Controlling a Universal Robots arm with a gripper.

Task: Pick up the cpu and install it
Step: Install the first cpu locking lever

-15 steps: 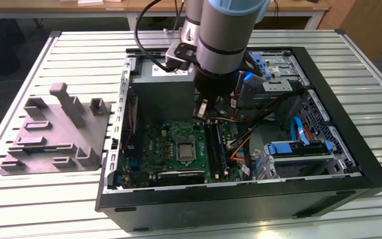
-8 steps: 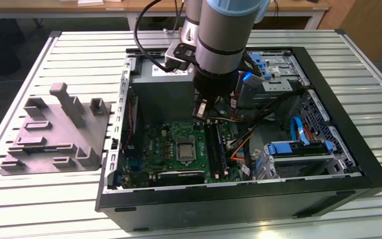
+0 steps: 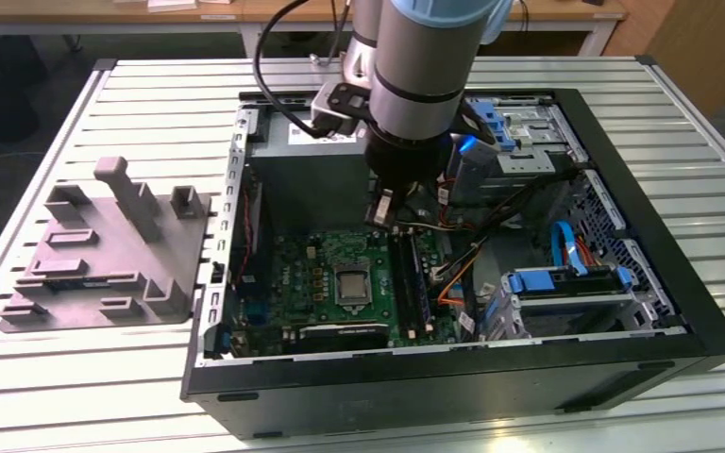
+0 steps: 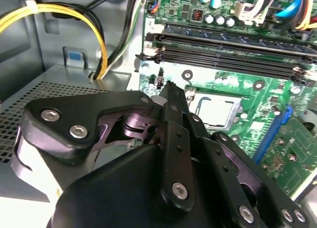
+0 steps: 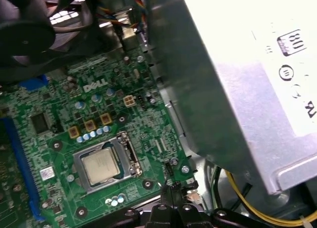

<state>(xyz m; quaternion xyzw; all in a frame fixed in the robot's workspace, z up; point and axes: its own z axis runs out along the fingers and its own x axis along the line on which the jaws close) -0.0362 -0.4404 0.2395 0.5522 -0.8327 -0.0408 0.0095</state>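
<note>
The cpu (image 5: 101,167) is a small flat square with a pale silver-grey metal lid, faintly printed, seated in the dark socket (image 5: 105,164) whose metal frame surrounds it on the green motherboard (image 5: 64,139). In the second wrist view the cpu (image 4: 216,111) shows as a pale square partly hidden behind the black linkage of the gripper (image 4: 171,89). In the exterior view the cpu (image 3: 351,283) sits mid-board inside the open computer case (image 3: 665,283), below the gripper (image 3: 383,215), which hangs above the board and apart from the chip. In the first wrist view the gripper (image 5: 173,191) ends in two narrow black fingers pressed together with nothing between them, their tips over the board's edge just beside the socket, not touching the cpu. A big grey metal box (image 5: 237,84) with a white label stands near the socket. On the slatted metal tabletop (image 3: 60,377), a grey-purple fixture (image 3: 105,260) with upright blocks lies beside the case at the exterior view's left
</note>
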